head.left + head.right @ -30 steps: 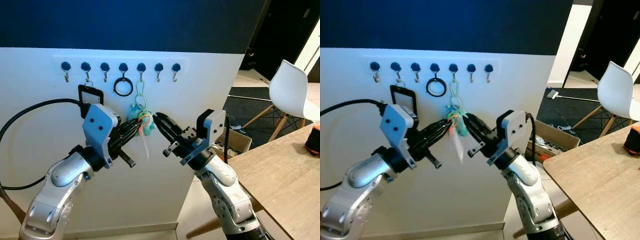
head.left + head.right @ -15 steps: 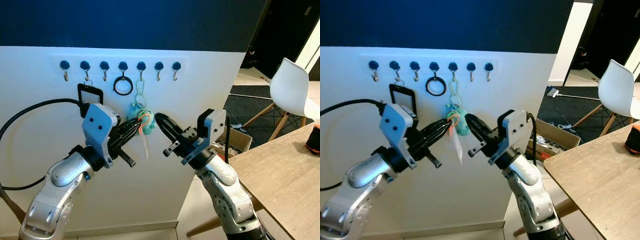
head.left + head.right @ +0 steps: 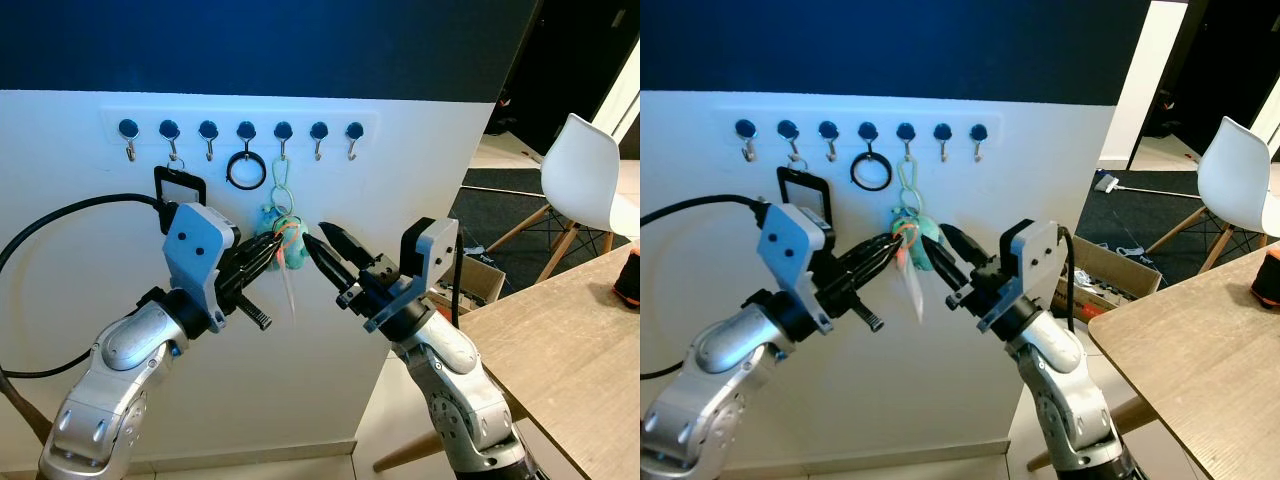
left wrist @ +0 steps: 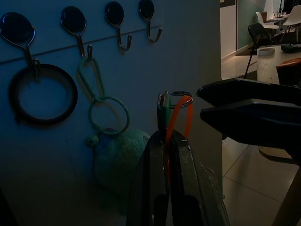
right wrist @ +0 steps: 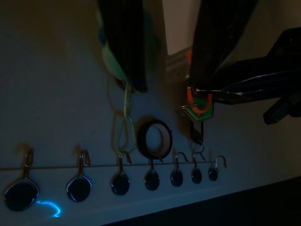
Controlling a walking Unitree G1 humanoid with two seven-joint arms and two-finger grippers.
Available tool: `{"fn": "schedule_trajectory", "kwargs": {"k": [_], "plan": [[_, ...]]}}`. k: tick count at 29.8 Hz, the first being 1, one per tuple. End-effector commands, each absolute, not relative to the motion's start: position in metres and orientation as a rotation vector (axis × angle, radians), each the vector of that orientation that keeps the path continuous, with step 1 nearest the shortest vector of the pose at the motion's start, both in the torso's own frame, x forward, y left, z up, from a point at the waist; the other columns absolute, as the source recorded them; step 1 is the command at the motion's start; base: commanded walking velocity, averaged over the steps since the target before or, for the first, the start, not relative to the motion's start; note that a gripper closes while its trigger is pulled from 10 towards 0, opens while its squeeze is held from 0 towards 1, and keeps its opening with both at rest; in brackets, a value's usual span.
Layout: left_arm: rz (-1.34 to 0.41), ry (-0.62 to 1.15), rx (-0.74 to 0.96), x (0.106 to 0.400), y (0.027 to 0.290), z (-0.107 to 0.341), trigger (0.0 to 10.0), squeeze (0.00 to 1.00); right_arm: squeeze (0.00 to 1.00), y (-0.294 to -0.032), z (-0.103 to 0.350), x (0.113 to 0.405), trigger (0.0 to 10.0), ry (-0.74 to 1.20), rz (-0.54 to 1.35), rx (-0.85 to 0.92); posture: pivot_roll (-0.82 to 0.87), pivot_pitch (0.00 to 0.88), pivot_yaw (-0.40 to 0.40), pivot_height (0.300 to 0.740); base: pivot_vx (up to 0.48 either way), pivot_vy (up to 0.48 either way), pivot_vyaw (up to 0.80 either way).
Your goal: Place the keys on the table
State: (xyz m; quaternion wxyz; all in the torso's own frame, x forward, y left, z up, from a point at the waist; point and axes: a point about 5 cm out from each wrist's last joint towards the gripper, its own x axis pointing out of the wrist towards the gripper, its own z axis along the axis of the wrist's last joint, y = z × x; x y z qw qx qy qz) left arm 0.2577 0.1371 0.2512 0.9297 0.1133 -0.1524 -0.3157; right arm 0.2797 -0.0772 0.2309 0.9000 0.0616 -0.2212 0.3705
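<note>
Pinched shut on the keys, the left gripper is held just before the hook rack, beside the teal plush keychain. The right gripper, fingers parted, has stayed close to the orange-looped bunch over the last second, which suggests a handover is being prepared. The wooden table, well apart on the right, is yet to be reached.

Your arms: silver, jointed shells.
Left tool: long black fingers, blue-grey wrist block.
Right tool: same build.
Cable: black loop.
</note>
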Motion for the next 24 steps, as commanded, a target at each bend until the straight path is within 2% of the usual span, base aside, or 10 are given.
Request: {"fn": "schedule_trajectory", "kwargs": {"k": [1,11,24], "plan": [[-0.648,-0.32,0.244,0.258,0.137,0.254,10.0,0.0,0.0,-0.077,0.231,0.276,10.0,-0.454,0.776,0.122,0.15,0.068,-0.045,0.74,0.0,0.0,0.0],[-0.668,-0.314,0.25,0.256,0.135,0.251,10.0,0.0,0.0,-0.071,0.239,0.276,10.0,-0.465,0.819,0.194,0.16,0.061,-0.047,0.74,0.0,0.0,0.0],[-0.693,-0.335,0.239,0.251,0.13,0.256,10.0,0.0,0.0,-0.067,0.234,0.279,10.0,-0.438,0.835,0.178,0.16,0.063,-0.051,0.74,0.0,0.0,0.0]]}}
